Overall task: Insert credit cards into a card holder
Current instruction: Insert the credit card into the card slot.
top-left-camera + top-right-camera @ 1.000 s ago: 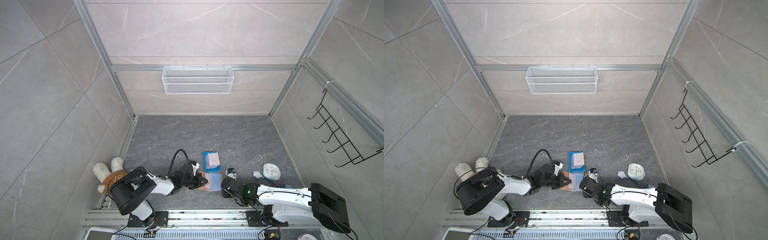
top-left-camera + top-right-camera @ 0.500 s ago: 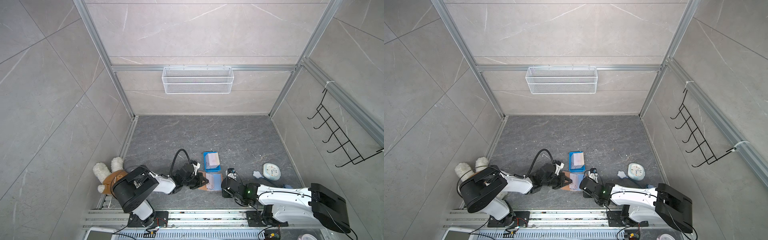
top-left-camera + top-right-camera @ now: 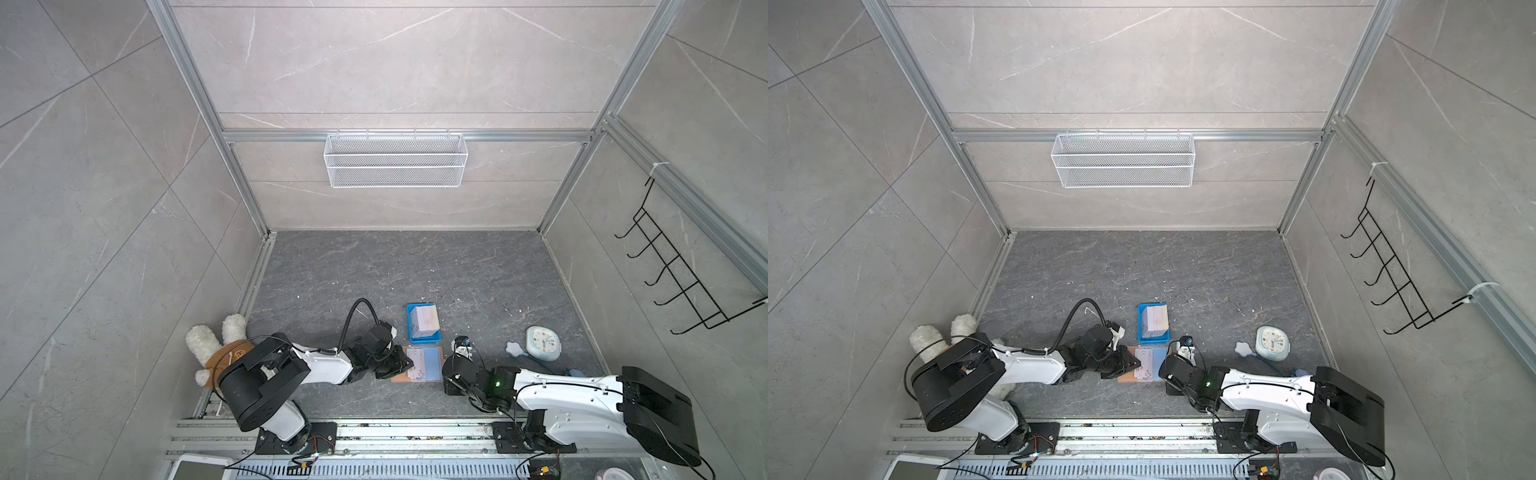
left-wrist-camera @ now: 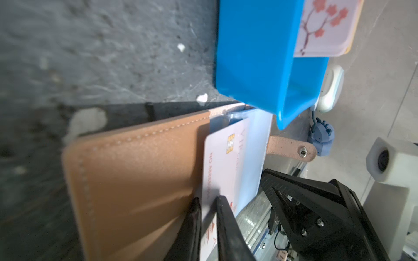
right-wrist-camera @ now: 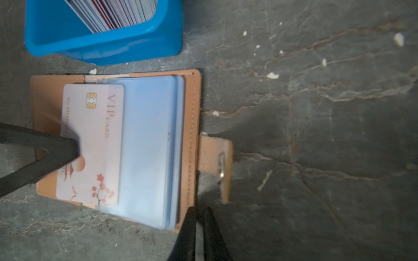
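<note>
- Right wrist view gave me the credit card (image 5: 97,126) face up, chip and blossom print showing, lying across the inner cover of the opened card holder (image 5: 192,108). Its leading edge seemed only just tucked into the mouth of the top clear sleeve (image 5: 147,146), with most of the card outside.
- The left gripper (image 4: 207,201) sat at the card's trailing edge, its fingers a little apart with the card between them. I could not tell whether they pinched it or merely straddled it.
- The right gripper (image 5: 199,210) was at the holder's rim, beyond the left fingertips, jaws drawn almost together. I could not make out whether any leather sat between them.
- The blue tray (image 5: 101,52), with its stack of cards (image 5: 113,13), stood just beside the holder, off to one side of both grippers. The snap tab (image 5: 214,158) stuck out past the rim, its end curled up.
- My worry was that so shallow a start could slip back out or skew if the left fingers let go or pushed off-line. A corner catching the soft sleeve would buckle it rather than enter.
- If the right jaws had no real hold, that push would slide the whole holder, perhaps against the tray.
</note>
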`<action>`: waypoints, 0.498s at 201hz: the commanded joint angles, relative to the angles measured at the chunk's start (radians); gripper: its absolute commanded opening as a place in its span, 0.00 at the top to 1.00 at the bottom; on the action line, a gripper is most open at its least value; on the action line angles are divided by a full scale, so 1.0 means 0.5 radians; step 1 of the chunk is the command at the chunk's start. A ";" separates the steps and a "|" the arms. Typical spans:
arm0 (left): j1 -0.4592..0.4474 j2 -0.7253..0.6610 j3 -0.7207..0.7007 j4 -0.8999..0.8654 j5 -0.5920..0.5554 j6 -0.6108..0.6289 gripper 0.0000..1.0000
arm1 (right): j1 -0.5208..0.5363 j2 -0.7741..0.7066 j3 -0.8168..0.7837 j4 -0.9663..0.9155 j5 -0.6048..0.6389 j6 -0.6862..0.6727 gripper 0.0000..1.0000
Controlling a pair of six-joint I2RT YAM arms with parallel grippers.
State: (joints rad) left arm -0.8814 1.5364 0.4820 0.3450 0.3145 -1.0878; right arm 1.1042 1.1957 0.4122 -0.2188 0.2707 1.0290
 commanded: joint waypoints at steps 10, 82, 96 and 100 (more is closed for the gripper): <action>0.005 -0.079 0.040 -0.325 -0.145 0.085 0.79 | 0.012 0.001 0.007 -0.003 0.048 0.019 0.88; -0.015 -0.234 0.183 -0.719 -0.268 0.268 0.75 | 0.012 0.015 0.101 -0.096 0.060 0.019 0.86; -0.015 -0.246 0.180 -0.737 -0.290 0.273 0.76 | 0.013 0.012 0.108 -0.102 0.071 0.017 0.81; -0.014 -0.247 0.179 -0.732 -0.291 0.275 0.76 | 0.013 0.005 0.107 -0.102 0.074 0.019 0.79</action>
State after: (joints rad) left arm -0.8841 1.4429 0.5510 0.0662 0.2100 -1.0016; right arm 1.1046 1.1965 0.4385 -0.2363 0.2783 1.0286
